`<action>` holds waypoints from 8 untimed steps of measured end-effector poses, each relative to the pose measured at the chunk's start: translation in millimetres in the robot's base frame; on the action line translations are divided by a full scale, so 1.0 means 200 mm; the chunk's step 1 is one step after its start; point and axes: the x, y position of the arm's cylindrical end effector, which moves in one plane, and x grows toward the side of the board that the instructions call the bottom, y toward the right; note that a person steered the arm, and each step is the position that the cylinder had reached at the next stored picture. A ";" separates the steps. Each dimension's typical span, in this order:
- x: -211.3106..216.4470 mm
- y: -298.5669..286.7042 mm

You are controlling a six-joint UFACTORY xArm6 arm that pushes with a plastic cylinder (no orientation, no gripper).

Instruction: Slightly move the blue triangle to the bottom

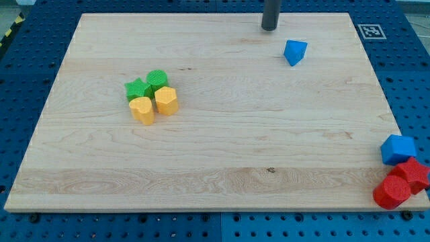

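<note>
My tip [269,28] stands near the board's [215,154] top edge, right of centre, with the blue triangle [295,52] just below it and to the view's right, apart from it. Left of centre sit four blocks touching: green star [137,89], green block [158,80], yellow heart [142,110], yellow block [166,101]. At the bottom right corner cluster the blue block [398,149], red block [412,174], and another red block [392,191].

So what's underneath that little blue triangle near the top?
Only the wooden board; the blue triangle rests flat on it, hiding the patch beneath. My tip is toward the view's top-left of it, apart.
</note>
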 end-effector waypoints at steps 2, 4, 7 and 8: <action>0.03 0.00; 0.07 0.00; 0.17 0.11; 0.19 0.15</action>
